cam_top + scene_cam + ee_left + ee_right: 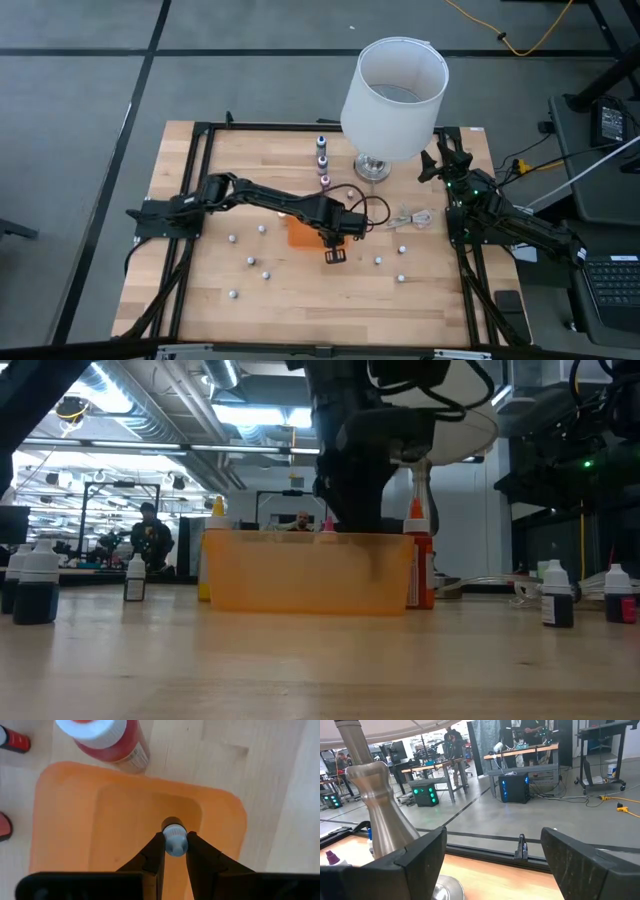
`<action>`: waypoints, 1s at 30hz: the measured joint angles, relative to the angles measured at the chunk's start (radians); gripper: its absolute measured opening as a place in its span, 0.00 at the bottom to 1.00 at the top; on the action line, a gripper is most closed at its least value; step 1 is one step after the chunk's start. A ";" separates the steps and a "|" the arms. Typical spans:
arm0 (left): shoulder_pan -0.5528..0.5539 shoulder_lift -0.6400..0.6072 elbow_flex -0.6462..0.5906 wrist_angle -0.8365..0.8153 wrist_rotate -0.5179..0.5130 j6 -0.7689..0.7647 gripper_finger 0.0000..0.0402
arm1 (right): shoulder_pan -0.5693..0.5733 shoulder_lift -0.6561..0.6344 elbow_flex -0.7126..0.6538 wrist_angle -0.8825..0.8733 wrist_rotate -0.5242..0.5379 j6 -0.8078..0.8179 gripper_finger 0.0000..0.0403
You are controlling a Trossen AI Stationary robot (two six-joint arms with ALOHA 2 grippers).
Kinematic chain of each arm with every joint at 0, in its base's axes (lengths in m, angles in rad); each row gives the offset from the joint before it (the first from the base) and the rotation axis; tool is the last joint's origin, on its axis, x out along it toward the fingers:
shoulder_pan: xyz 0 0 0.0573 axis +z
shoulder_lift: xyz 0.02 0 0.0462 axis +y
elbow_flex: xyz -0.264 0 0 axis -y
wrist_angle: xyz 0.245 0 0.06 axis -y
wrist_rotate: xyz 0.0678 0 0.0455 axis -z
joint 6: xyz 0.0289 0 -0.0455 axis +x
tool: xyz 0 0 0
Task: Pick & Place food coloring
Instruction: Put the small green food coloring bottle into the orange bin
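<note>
My left gripper (175,845) points down over the orange tray (100,820) in the middle of the table and is shut on a small food coloring bottle (174,839) with a pale cap. In the low view it (358,520) reaches down to the tray (300,575). Several more food coloring bottles stand loose on the wood around the tray (250,261) (400,277), and three stand in a row at the far side (322,160). My right gripper (492,855) waits open at the table's right edge, beside the lamp's foot (377,805). My left gripper pinches the bottle between its two fingers at the sides of its pale cap (174,851). The fingers come from above, pointing steeply down. The bottle hangs upright over the tray's hollow; I cannot tell whether its bottom touches the tray.
A table lamp with a white shade (392,85) stands at the far right of the table. A coiled white cable (415,217) lies right of the tray. A red bottle (107,737) stands against the tray's rim. Black frame rails (195,190) run along the table's sides.
</note>
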 joint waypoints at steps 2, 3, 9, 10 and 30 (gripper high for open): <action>0.000 0.008 0.002 0.011 0.001 0.000 0.14 | 0.000 0.000 0.000 0.000 0.000 0.000 0.80; 0.000 0.013 0.000 0.004 0.003 0.000 0.14 | 0.000 0.000 0.000 0.000 0.000 0.000 0.80; 0.000 0.035 0.000 0.020 0.035 0.000 0.14 | 0.000 0.000 0.000 0.000 0.000 0.000 0.80; 0.000 0.037 0.001 0.027 0.035 0.000 0.14 | 0.000 0.000 0.000 0.000 0.000 0.000 0.80; 0.000 0.041 0.000 0.028 0.053 0.001 0.29 | 0.000 0.000 0.000 0.000 0.000 0.000 0.80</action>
